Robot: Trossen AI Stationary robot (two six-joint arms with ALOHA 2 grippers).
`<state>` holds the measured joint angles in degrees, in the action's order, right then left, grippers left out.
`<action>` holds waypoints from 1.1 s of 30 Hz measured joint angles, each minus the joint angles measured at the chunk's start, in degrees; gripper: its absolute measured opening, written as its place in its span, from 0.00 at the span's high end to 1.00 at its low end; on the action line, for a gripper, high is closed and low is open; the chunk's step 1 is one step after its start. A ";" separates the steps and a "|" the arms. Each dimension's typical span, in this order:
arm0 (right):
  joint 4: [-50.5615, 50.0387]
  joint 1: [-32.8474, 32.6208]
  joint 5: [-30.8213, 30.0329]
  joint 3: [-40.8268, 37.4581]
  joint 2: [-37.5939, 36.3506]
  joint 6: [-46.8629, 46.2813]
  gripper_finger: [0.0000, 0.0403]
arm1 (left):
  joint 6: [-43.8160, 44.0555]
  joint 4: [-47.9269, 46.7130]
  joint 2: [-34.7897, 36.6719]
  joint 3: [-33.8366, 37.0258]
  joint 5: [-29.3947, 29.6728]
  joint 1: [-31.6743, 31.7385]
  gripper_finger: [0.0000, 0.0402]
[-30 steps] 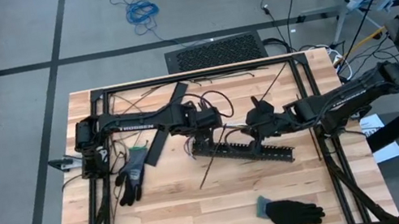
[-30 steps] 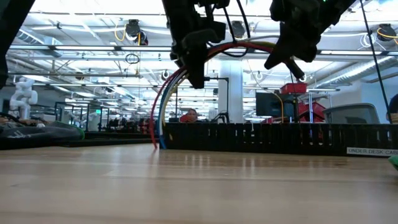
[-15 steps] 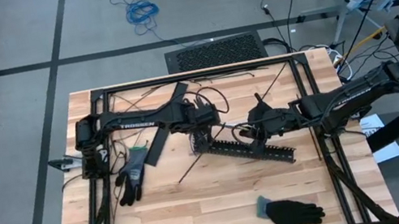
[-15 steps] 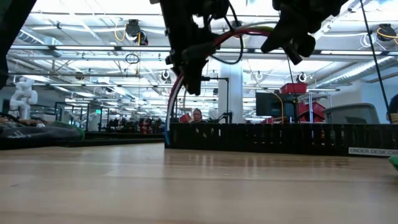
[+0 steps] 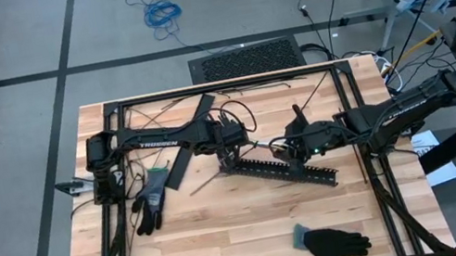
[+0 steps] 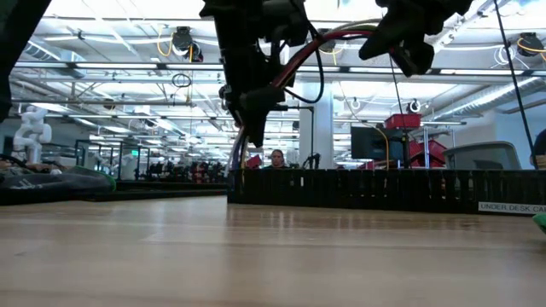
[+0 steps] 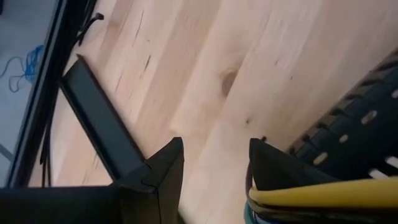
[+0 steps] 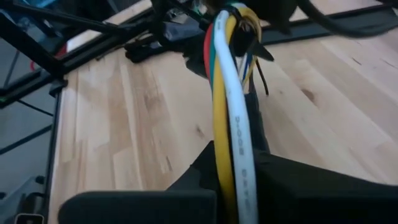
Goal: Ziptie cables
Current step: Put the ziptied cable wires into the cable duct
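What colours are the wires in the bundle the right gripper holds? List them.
The cables are white, yellow, red and green, with some blue behind; the right wrist view shows them best.

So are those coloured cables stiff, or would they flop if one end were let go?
Probably floppy: the cables arch in a curve between the right gripper and the left gripper, above the black slotted strip. They look thin and likely light, and may sag.
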<state>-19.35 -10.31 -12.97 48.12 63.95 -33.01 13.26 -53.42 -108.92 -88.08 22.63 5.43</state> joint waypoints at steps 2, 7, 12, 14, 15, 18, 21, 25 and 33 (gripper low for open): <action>0.96 0.02 0.00 0.00 -0.02 0.01 1.00 | 0.40 0.65 0.00 0.44 -0.04 0.15 0.56; 1.68 0.02 0.02 0.00 -0.05 0.02 1.00 | 0.50 0.93 -0.02 0.44 -0.04 1.07 0.56; 1.89 0.02 0.00 0.00 -0.06 0.06 1.00 | 1.48 0.86 -0.02 0.44 -0.23 1.97 0.56; 2.06 0.02 0.00 0.00 -0.07 0.08 1.00 | 1.46 0.50 -0.02 0.44 -0.52 2.11 0.56; 2.05 0.02 -0.01 0.00 -0.07 0.22 1.00 | 1.48 0.37 -0.02 0.44 -0.62 2.21 0.56; 2.29 0.02 -0.02 0.00 -0.07 0.67 1.00 | 1.52 0.92 -0.02 0.83 -1.19 2.71 0.56; 2.81 0.02 -0.02 0.00 -0.07 1.03 1.00 | 3.20 2.10 -0.03 3.07 -2.53 3.37 0.56; 3.85 0.02 0.02 0.02 -0.07 1.18 1.00 | 3.89 1.92 -0.11 3.93 -4.39 3.78 0.56; 4.47 0.02 0.87 0.02 -0.09 1.55 1.00 | 2.95 2.45 -0.11 3.54 -3.31 3.71 0.70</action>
<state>-14.87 -10.28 -12.10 48.14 63.86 -31.46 16.21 -50.97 -109.03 -84.53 19.32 9.15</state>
